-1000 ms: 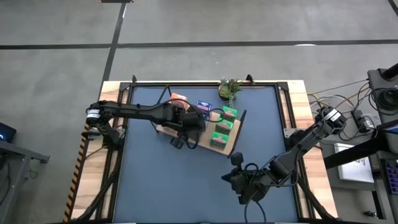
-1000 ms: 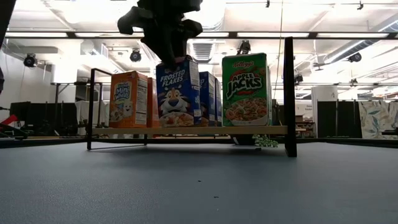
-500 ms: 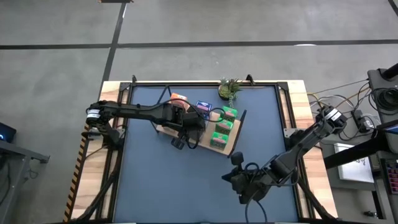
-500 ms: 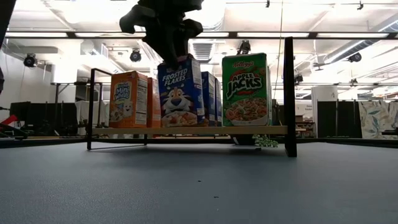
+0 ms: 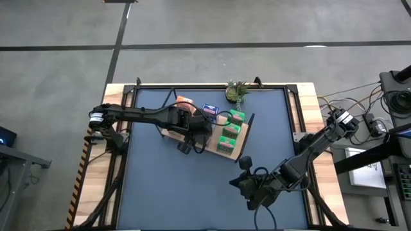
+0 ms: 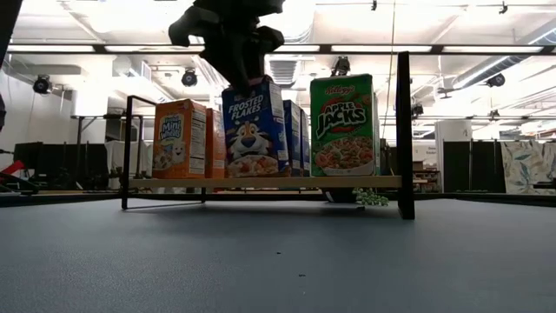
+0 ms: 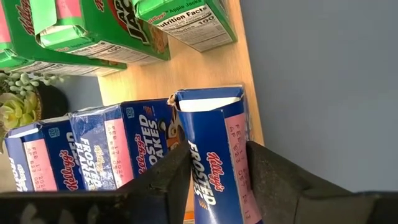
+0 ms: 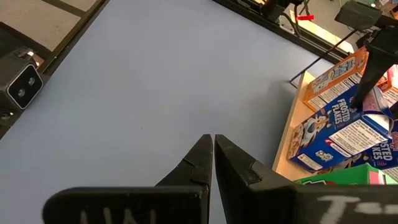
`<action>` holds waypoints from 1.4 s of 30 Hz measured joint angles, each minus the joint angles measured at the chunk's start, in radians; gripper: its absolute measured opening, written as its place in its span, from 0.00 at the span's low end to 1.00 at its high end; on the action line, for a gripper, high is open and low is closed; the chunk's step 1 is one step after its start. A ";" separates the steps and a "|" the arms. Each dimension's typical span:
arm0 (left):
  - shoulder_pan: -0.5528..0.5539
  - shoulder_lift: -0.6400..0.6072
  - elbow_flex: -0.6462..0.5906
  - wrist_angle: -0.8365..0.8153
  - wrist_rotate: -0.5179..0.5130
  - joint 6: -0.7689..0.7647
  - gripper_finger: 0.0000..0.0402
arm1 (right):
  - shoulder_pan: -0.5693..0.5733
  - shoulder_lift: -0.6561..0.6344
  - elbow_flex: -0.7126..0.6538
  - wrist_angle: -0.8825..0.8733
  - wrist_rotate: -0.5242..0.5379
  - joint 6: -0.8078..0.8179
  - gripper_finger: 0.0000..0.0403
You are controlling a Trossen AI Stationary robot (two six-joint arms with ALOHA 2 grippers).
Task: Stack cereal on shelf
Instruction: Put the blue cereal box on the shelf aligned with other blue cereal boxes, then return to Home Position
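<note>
Up on the wooden shelf (image 6: 261,183), the left gripper (image 7: 214,168) comes down from above and has its two fingers (image 7: 273,171) on either side of the top of a blue cereal box (image 6: 254,129), touching or nearly touching its broad faces; whether they press it or have just let go cannot be told. That box stands upright at the front edge of the shelf, long axis vertical, leaning very slightly, its printed face turned toward the low camera. Two more blue boxes (image 7: 74,152) stand in a row right behind it, faces the same way. An orange box (image 6: 180,139) stands upright to one side and a green box (image 6: 344,124) to the other, each with its long axis vertical; the overhead view shows the green boxes (image 5: 228,133) lined up along the board's far end.

Well apart, the right gripper (image 8: 212,152) hangs over the dark blue table (image 5: 160,186) near its front edge, fingers closed together on nothing. A small potted plant (image 5: 235,91) sits at the table's back edge.
</note>
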 joint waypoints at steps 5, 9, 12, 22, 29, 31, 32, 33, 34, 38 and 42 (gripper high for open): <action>0.000 0.000 0.000 0.001 0.000 -0.012 0.40 | 0.000 0.000 0.000 0.000 0.000 0.000 0.02; 0.000 0.000 0.000 0.003 0.000 -0.017 0.45 | 0.000 0.000 0.000 0.000 0.000 0.000 0.02; 0.000 0.000 0.000 0.003 0.000 -0.019 0.47 | 0.000 0.000 0.000 0.000 -0.001 0.000 0.02; -0.004 -0.002 0.083 -0.044 0.000 -0.043 0.47 | 0.000 0.000 0.000 -0.001 -0.001 0.001 0.02; -0.012 -0.007 0.212 -0.138 0.002 -0.113 0.47 | 0.000 0.000 0.000 -0.011 -0.002 0.013 0.02; -0.015 -0.012 0.224 -0.143 0.008 -0.140 0.47 | 0.000 0.000 0.000 -0.025 -0.002 0.029 0.02; -0.017 -0.018 0.224 -0.143 0.013 -0.151 0.46 | 0.000 0.000 0.000 -0.034 -0.002 0.037 0.02; -0.021 -0.023 0.219 -0.142 0.017 -0.162 0.45 | 0.000 0.000 0.000 -0.039 -0.002 0.045 0.02; -0.023 -0.028 0.213 -0.142 0.019 -0.173 0.44 | 0.000 0.000 0.000 -0.038 -0.002 0.046 0.02; -0.041 -0.046 0.165 -0.132 0.024 -0.219 0.37 | 0.000 0.000 0.000 -0.037 -0.002 0.056 0.02; -0.067 -0.094 0.067 -0.071 0.019 -0.242 0.28 | 0.000 0.000 -0.002 -0.035 -0.002 0.073 0.02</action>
